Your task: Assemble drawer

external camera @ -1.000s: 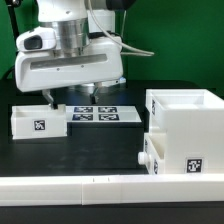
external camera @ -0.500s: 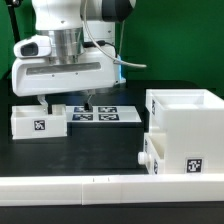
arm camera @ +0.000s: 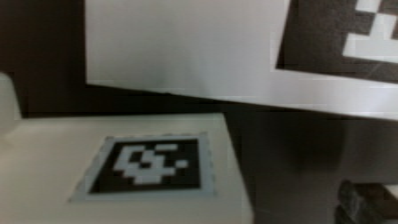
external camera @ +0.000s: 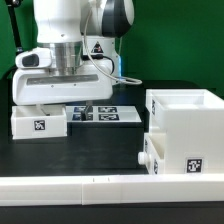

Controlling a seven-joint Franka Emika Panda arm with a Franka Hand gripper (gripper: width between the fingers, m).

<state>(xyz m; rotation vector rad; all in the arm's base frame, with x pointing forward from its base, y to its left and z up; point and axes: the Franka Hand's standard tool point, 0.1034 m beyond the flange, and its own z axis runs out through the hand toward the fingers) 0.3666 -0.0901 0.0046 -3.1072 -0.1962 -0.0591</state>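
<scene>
The drawer's big white housing (external camera: 186,122) stands at the exterior view's right, with one small knobbed tray (external camera: 153,160) sitting low at its front left side. The second small tray (external camera: 38,123) stands alone at the exterior view's left, its tag facing the camera. My gripper (external camera: 67,106) is open and empty, low over that tray's far right corner, with one finger (external camera: 87,108) over the dark table. In the wrist view the tray's tagged wall (arm camera: 151,165) fills the lower part, and one dark fingertip (arm camera: 368,203) shows beside it.
The marker board (external camera: 103,115) lies flat behind the left tray and also shows in the wrist view (arm camera: 249,50). A long low white rail (external camera: 110,190) runs along the table's front. A green wall stands behind.
The arm has moved toward the exterior view's left and come down, bringing the open gripper lower over the left tray and the dark table. The parts have not moved.
</scene>
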